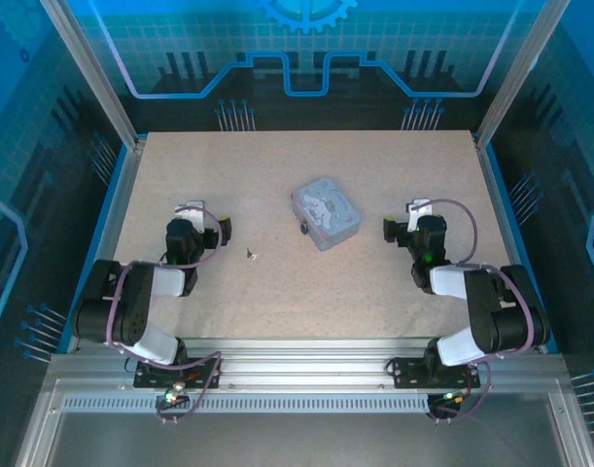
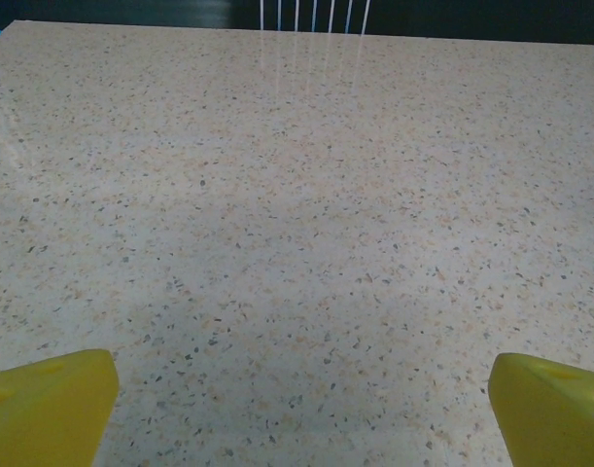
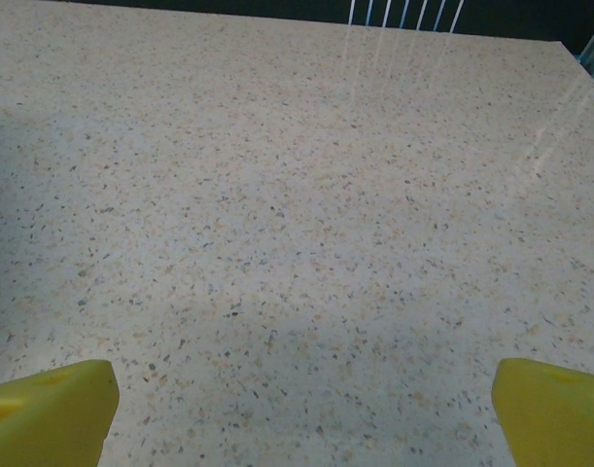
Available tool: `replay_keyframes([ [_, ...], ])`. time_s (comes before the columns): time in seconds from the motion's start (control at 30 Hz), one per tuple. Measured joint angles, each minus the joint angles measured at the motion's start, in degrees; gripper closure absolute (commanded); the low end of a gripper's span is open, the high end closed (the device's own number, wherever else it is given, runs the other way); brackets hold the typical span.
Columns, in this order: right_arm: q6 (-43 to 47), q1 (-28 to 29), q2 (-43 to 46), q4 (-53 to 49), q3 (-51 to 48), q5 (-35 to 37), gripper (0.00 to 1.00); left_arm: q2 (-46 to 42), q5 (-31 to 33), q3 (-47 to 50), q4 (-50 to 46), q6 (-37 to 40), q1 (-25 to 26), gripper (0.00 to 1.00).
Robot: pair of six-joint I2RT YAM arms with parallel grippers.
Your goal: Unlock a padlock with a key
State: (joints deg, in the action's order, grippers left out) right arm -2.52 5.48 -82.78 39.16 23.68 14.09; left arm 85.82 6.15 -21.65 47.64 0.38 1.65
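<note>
Now both grippers are wide open, apart from lock and key

So, nothing is held yet. The left gripper (image 1: pixel 192 208) sits at the middle left of the top picture, and its jaws are spread wide. In its wrist picture its yellow fingers (image 2: pixel 46 407) poke in at the two bottom corners, with bare speckled table (image 2: pixel 297 195) between them. The right gripper (image 1: pixel 418 208) sits at the middle right, spread just as wide. In its wrist picture there is nothing between its fingers either.

The key (image 1: pixel 251 253) is a tiny grey speck on the table, left of the middle of the top picture. It lies to the right of the left gripper and a little lower in the frame. The left gripper is much nearer to it, so I think the left arm should go for it. The key is too small to tell which way its long side points.

The padlock (image 1: pixel 304 229) is a tiny dark dot near the middle of the picture. It is just beside the lower left edge of the pale blue tin box (image 1: pixel 326 212). I cannot tell if they touch. It is about halfway between the two grippers, but the tin box is partly in the way for the right one. Key and padlock lie apart.

The tin box has a drawing on its lid, but no words can be read. The blue back wall (image 1: pixel 306 58) shows a gear shape and lines, no writing.
</note>
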Motion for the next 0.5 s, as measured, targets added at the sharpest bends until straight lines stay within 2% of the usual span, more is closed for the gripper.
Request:
replay_keyframes([
  [0.27, -3.9, -0.3, 10.9, -12.3, 4.2, -1.6, 0.0, -10.8, 1.1, -9.6, -16.7, -3.5, 0.0, 0.01],
  [0.4, -6.8, -0.3, 17.0, -18.3, 4.7, -5.4, 0.0, -14.1, 0.4, -14.3, -25.5, -12.5, 0.0, 0.01],
  [0.5, -15.0, -0.3, 21.0, -29.5, 9.6, -5.3, 0.0, -14.1, -4.4, -18.1, -31.1, -18.0, -0.5, 0.01],
])
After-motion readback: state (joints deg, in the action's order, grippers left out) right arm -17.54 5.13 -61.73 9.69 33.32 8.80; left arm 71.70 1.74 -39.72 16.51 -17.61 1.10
